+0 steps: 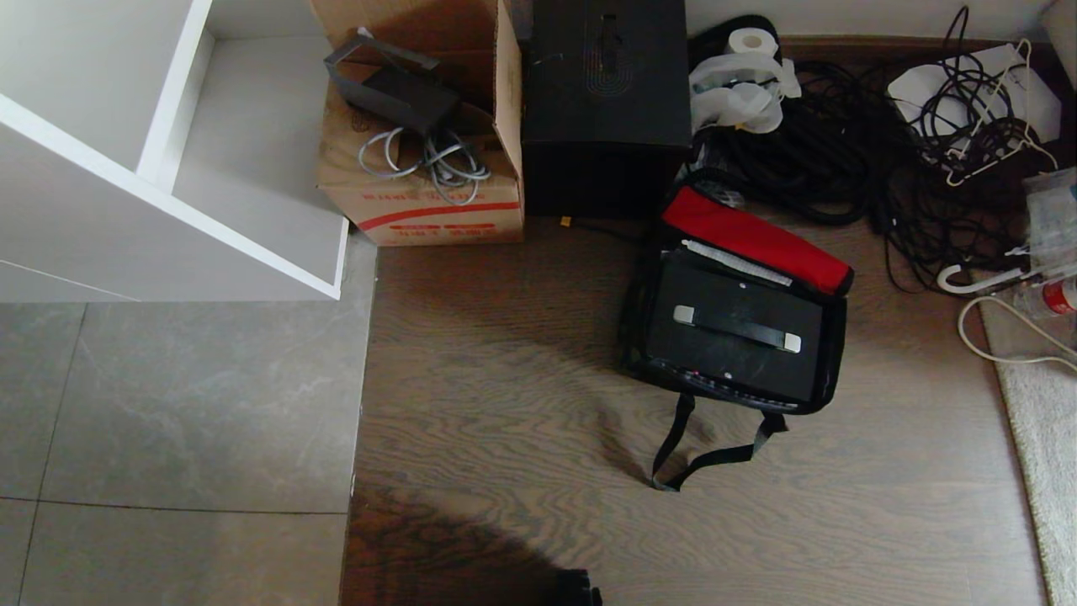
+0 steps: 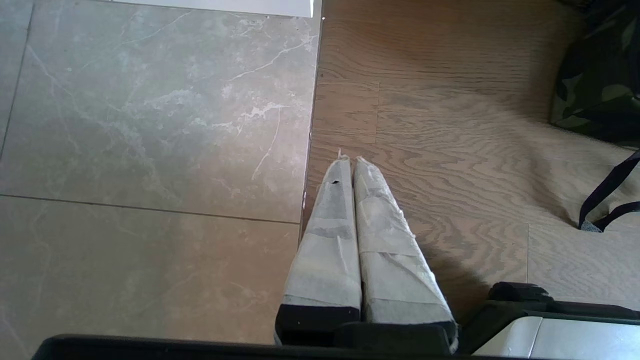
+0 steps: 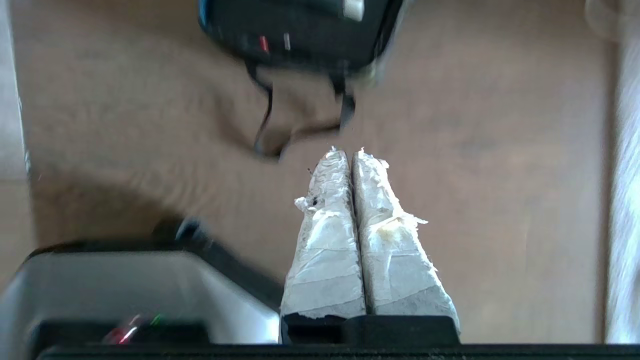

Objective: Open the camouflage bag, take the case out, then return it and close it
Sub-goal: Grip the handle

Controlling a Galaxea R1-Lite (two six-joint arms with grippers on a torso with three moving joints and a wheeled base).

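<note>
The camouflage bag [image 1: 730, 324] sits open on the wooden floor [image 1: 505, 379], its red flap [image 1: 755, 239] thrown back toward the cable tangle [image 1: 850, 160]. The case [image 1: 734, 326] lies inside it, bar handle [image 1: 737, 328] facing up. The bag's black strap [image 1: 707, 450] trails out in front. The right gripper [image 3: 350, 152] hangs above bare floor near the strap, taped fingers [image 3: 330, 235] pressed together, holding nothing. The left gripper [image 2: 350, 161] is likewise closed and empty, over the seam between tile and wood.

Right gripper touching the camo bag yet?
Apart. Right wrist view: right gripper shut over bare floor, a gap short of the camouflage bag and its strap.
</note>
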